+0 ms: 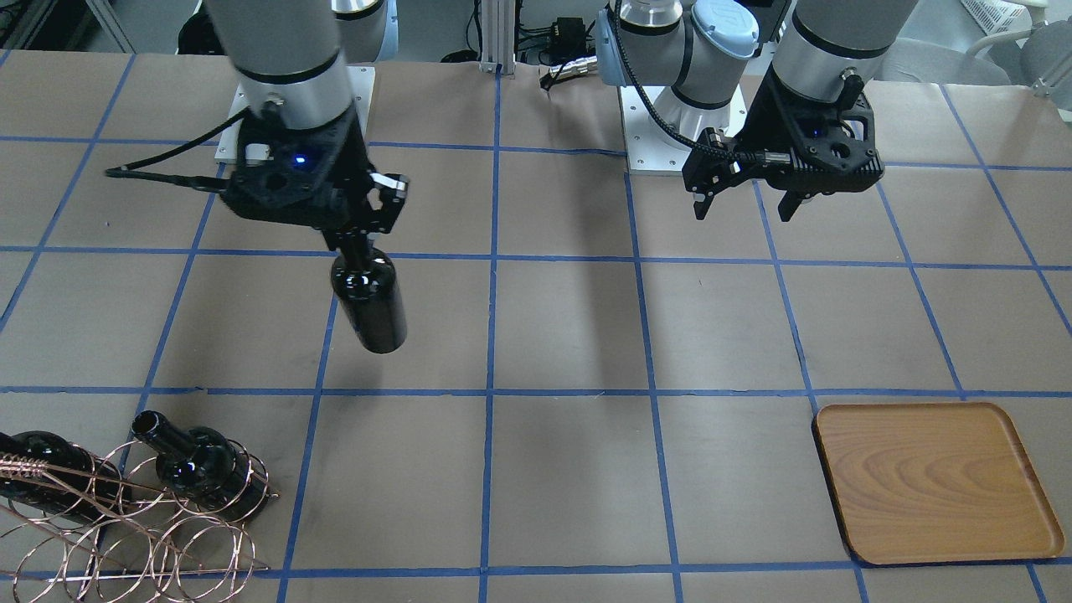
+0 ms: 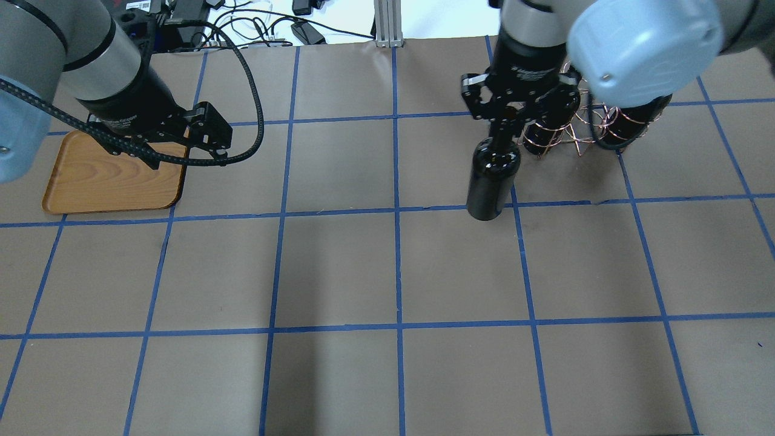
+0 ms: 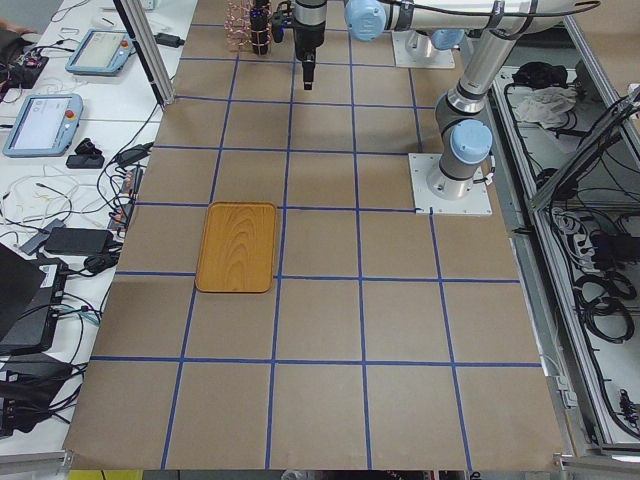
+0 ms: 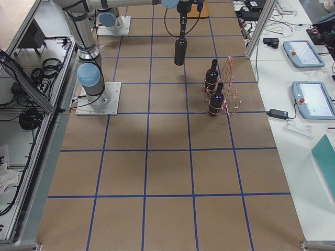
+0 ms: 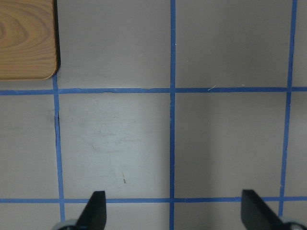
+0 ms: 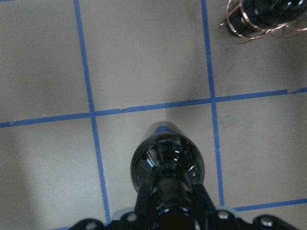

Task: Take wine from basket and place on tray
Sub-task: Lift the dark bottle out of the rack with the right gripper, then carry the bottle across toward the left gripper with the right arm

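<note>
My right gripper (image 1: 356,241) is shut on the neck of a glossy black wine bottle (image 1: 368,301) and holds it upright in the air above the table, clear of the basket; the bottle also shows in the overhead view (image 2: 491,181) and the right wrist view (image 6: 167,160). The copper wire basket (image 1: 126,519) lies at the table's far right end with two more black bottles (image 1: 197,465) in its loops. The wooden tray (image 1: 934,481) lies empty on the robot's left side. My left gripper (image 1: 744,213) is open and empty, hovering by the tray's inner corner (image 5: 26,38).
The table is brown paper with a blue tape grid (image 2: 396,272). The arm bases' white mounting plates (image 1: 682,134) stand at the robot's edge. Monitors, tablets and cables lie on side benches beyond the table's far edge (image 4: 309,99).
</note>
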Robot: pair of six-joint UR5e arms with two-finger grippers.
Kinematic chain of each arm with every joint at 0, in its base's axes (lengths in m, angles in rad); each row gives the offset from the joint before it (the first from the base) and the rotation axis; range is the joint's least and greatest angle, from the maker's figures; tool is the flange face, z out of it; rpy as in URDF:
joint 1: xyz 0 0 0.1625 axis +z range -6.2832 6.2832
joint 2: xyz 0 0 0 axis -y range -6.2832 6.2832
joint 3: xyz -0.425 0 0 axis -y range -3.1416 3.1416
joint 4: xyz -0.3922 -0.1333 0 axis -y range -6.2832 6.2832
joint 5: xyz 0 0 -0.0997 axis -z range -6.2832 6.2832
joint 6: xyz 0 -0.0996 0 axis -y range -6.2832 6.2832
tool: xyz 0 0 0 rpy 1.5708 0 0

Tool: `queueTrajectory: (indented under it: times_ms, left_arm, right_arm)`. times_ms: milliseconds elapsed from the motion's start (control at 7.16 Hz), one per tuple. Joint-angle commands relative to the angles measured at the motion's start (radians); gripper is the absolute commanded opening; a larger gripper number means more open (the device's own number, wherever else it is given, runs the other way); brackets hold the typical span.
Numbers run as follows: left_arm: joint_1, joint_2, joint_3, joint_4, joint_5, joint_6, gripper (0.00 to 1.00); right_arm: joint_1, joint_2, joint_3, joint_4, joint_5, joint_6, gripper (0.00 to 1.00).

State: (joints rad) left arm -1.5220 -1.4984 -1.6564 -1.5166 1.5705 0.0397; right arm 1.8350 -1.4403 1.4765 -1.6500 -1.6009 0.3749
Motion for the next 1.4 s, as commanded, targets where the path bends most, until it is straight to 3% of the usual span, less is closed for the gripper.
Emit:
queueTrajectory:
  times_ms: [0,279,1257]
  left_arm:
    - [0.002,0.000,0.001,0.001,0.000,0.000,1.00]
    - [0.003,0.001,0.001,0.001,0.000,0.000,1.00]
    - [0.003,0.001,0.001,0.001,0.000,0.000,1.00]
  right_arm:
    - [0.198,0.110,-0.057,-0.043,-0.028,0.247,0.28]
    - [0.309,0.200,-0.142,-0.045,-0.021,0.401,0.28]
    - [0.361,0.218,-0.150,-0.076,-0.001,0.498,0.28]
